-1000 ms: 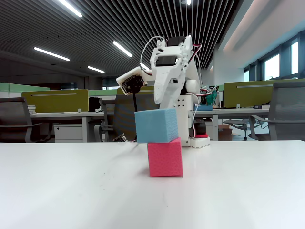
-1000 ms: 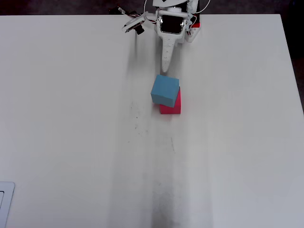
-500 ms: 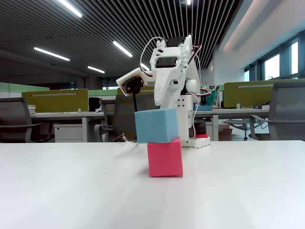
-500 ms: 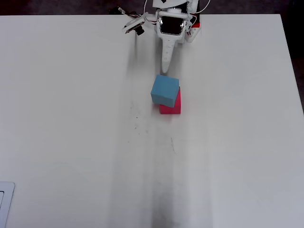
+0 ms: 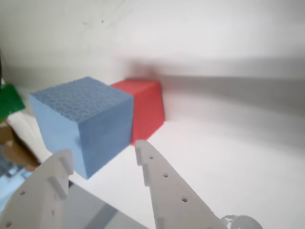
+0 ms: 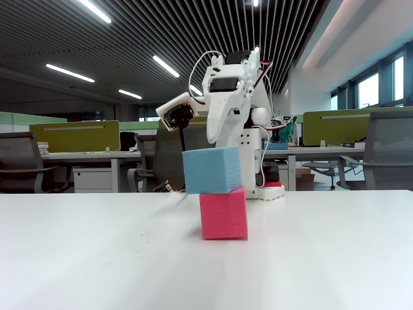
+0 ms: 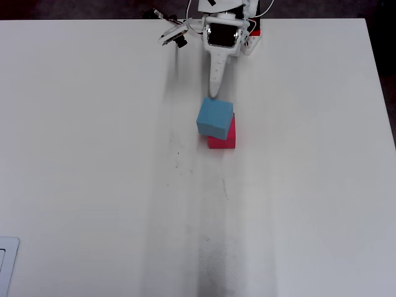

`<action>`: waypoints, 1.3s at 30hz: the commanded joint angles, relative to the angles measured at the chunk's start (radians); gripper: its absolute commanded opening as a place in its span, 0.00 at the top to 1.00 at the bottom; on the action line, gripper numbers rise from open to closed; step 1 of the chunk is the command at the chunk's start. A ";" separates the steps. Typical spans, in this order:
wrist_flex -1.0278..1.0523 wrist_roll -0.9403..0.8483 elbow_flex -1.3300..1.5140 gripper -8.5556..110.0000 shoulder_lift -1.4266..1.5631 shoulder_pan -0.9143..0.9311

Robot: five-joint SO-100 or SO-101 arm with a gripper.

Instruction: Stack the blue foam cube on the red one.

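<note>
Blue foam cube (image 6: 212, 170) sits on the red cube (image 6: 223, 212), shifted toward 9 o'clock in the fixed view and twisted, overhanging. We see our gripper (image 5: 102, 155) empty, fingers apart, behind the stack; since half a second ago it has eased back and the stack has not moved, so stacking looks done. Bare table (image 7: 93, 154) surrounds it; edges lie far off.

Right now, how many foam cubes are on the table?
2. The blue foam cube sits on the red one, offset toward the left in the fixed view. The gripper is open and clear of both. None seem hidden.
</note>
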 commanded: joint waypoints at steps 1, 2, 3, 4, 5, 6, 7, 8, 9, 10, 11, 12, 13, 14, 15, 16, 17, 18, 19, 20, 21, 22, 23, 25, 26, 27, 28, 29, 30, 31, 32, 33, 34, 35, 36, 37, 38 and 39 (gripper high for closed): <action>0.003 0.003 -0.023 0.80 0.005 0.005; -0.002 0.003 -0.025 0.80 0.005 0.005; -0.006 0.003 -0.028 0.80 0.005 0.005; -0.014 0.003 -0.028 0.80 0.005 0.005; -0.018 0.003 -0.028 0.80 0.005 0.005; -0.020 0.003 -0.028 0.80 0.005 0.005; -0.021 0.003 -0.029 0.80 0.005 0.005; -0.031 0.002 -0.021 0.80 0.005 0.005; -0.040 0.000 -0.011 0.80 0.005 0.003; -0.051 0.002 0.000 0.80 0.005 0.003; -0.055 0.003 0.005 0.80 0.005 0.003; -0.057 0.003 0.008 0.80 0.005 0.003; -0.058 0.003 0.011 0.80 0.005 0.003; -0.060 0.003 0.012 0.80 0.005 0.003; -0.057 0.005 0.014 0.80 0.005 0.003; -0.044 0.005 0.009 0.80 0.005 0.003; -0.038 0.005 0.005 0.80 0.005 0.003; -0.035 0.005 0.003 0.80 0.005 0.003; -0.035 0.006 -0.002 0.80 0.005 0.003; -0.040 0.006 -0.005 0.80 0.005 0.000; -0.044 0.006 -0.008 0.80 0.005 -0.008; -0.048 0.006 -0.012 0.80 0.005 -0.015; -0.049 0.006 -0.017 0.80 0.005 -0.025; -0.057 0.006 -0.017 0.79 0.005 -0.035; -0.060 0.006 -0.015 0.78 0.005 -0.038; -0.072 0.006 -0.011 0.78 0.005 -0.038; -0.086 0.006 -0.009 0.78 0.005 -0.038; -0.098 0.006 -0.006 0.78 0.005 -0.038; -0.101 0.006 -0.006 0.78 0.005 -0.038; -0.101 0.006 -0.006 0.78 0.005 -0.038; -0.101 0.006 -0.008 0.78 0.005 -0.049; -0.103 0.008 -0.008 0.78 0.005 -0.054; -0.103 0.008 -0.009 0.78 0.005 -0.054; -0.103 0.008 -0.008 0.78 0.005 -0.054; -0.106 0.008 -0.005 0.78 0.005 -0.054; -0.107 0.008 -0.002 0.78 0.005 -0.054; -0.107 0.008 0.000 0.78 0.005 -0.054; -0.106 0.008 0.000 0.78 0.005 -0.054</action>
